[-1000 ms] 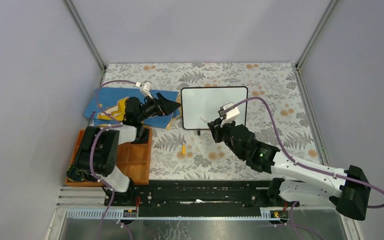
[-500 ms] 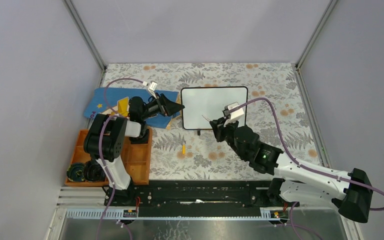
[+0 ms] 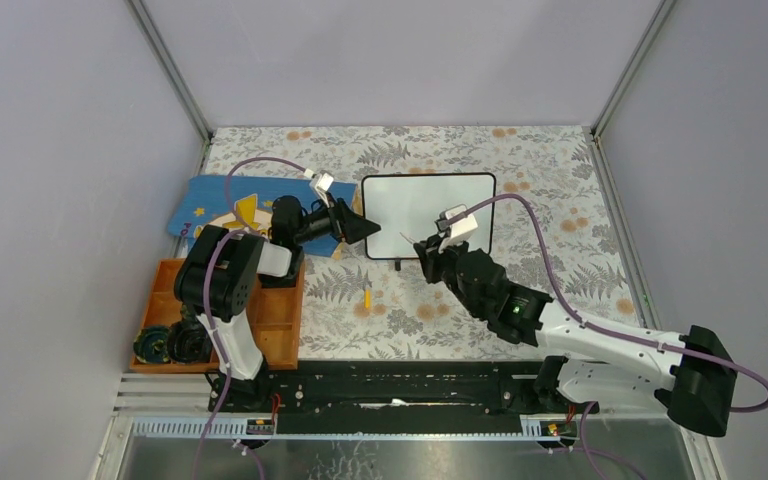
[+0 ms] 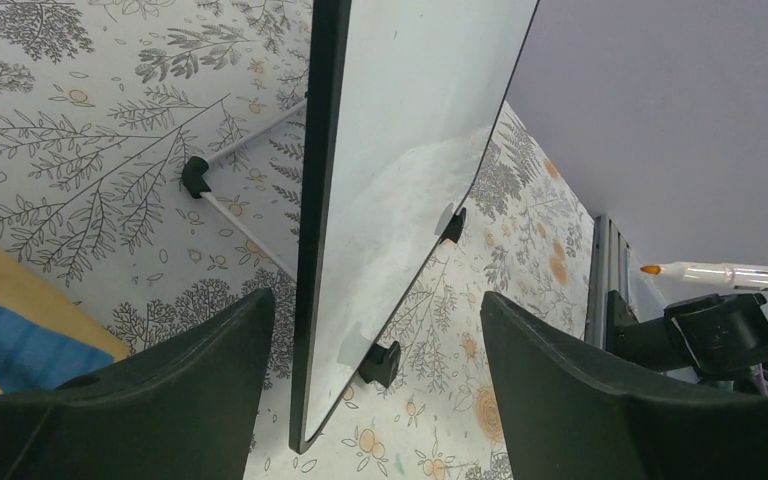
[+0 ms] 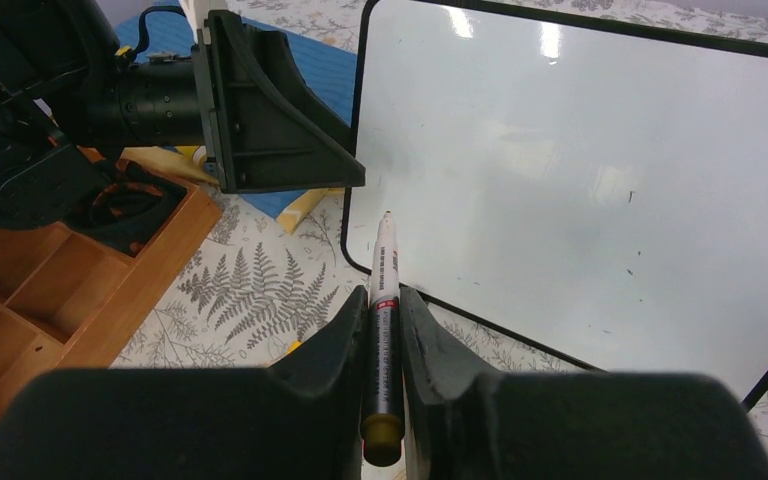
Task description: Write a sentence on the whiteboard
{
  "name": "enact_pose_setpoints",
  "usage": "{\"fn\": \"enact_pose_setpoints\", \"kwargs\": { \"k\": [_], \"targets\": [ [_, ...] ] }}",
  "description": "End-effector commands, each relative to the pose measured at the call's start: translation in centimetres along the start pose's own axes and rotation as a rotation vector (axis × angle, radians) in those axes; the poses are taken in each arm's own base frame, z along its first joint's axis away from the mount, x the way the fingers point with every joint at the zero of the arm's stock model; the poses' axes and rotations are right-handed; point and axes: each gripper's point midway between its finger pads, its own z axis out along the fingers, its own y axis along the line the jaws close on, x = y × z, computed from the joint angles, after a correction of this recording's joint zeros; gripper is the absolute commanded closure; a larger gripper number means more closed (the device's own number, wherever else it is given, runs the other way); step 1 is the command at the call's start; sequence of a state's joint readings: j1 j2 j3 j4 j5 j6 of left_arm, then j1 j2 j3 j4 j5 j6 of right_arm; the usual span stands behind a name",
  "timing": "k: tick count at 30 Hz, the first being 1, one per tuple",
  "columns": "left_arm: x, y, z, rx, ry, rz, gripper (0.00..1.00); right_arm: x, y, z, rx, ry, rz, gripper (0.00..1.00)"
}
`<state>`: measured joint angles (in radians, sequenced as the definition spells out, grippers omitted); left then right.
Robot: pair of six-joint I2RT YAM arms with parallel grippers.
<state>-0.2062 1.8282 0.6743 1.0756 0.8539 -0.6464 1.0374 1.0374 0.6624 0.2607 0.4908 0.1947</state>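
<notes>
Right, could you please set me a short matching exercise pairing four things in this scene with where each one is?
Things:
1. white rectangular whiteboard with thin black frame
2. clear marker pen with orange tip
3. small orange piece
4. brown wooden compartment tray

Places:
A. lying loose on the floral tablecloth
B. gripped in the shut right claw
C. at the near left, beside the left arm
D. one edge between the fingers of the open left claw

Pairs: 1-D, 2-B, 3-A, 4-C.
</notes>
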Motion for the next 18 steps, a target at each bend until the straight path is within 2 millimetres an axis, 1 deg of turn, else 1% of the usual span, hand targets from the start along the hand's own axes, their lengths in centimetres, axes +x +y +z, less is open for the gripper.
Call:
{"fn": "enact_pose_setpoints", "kwargs": {
  "k": [1, 7, 11, 14, 18],
  "targets": [
    [0.1, 0.0, -0.1, 0.011, 0.0, 0.04, 0.19, -2.6, 0.1, 0.9, 0.036, -0.113, 0.027, 1.0],
    [0.3, 0.4, -0.1, -0.005, -0.007, 0.035, 0.23, -3.8, -0.1, 3.0, 0.11, -0.172, -0.013, 1.0],
    [0.6, 0.6, -0.2, -0.019, -0.007, 0.032, 0.3, -4.0, 0.7, 4.7, 0.115, -0.167, -0.031, 1.0],
    [0.7, 0.9, -0.3, -0.029, -0.007, 0.033, 0.35, -4.0, 1.3, 5.4, 0.104, -0.167, -0.03, 1.0],
    [0.8, 1.1, -0.2, -0.035, -0.006, 0.032, 0.4, -4.3, 1.9, 5.8, 0.083, -0.171, -0.034, 1.0]
  ]
}}
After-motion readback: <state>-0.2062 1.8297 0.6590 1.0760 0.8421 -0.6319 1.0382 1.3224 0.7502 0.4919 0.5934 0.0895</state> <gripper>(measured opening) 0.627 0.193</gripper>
